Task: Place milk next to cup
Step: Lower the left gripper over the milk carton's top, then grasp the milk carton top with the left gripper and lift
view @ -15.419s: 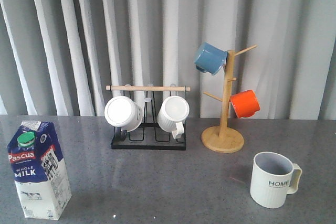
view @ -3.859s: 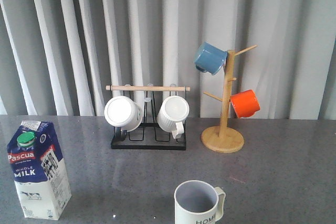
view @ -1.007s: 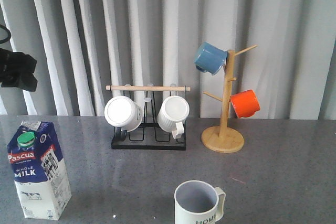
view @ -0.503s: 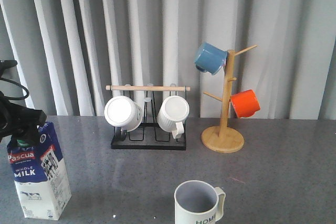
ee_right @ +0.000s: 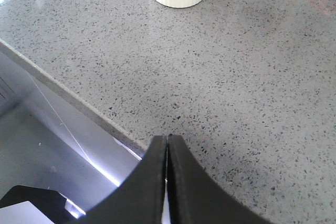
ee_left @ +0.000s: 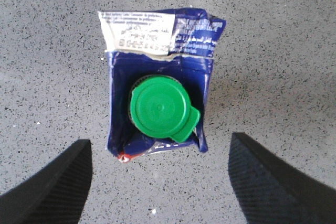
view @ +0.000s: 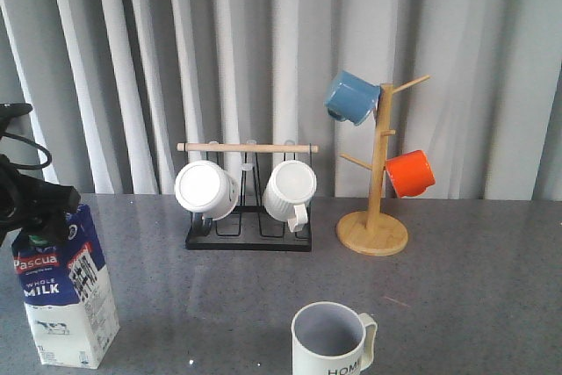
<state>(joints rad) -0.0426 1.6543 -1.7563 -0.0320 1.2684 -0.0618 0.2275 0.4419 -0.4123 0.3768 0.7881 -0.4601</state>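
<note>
1. The approach to the milk (view: 63, 292) is judged to be the step in hand: the left gripper (ee_left: 157, 182) is held directly above the carton, with its fingers spread wide and one finger (ee_left: 50, 187) seen on either side of the green cap (ee_left: 160, 108). Nothing is gripped yet.

2. The milk is found upright on the table (view: 474, 278), well apart from the cup (view: 332, 342), on the cup's left in the front view.

3. For the next move, a descent is called for, so that the carton's body is brought between the fingers before they are closed. A lift and a carry toward the cup would then be needed.

4. The right gripper (ee_right: 167, 153) is seen with its fingers pressed together, empty, near the table's front edge; the cup is visible beyond it.

5. The table is a grey speckled stone-like surface. Behind the cup, a black rack (view: 248, 234) with two white mugs and a wooden mug tree (view: 376, 191) with a blue and an orange mug are placed. Pale pleated curtains (view: 263, 50) are hung behind.
</note>
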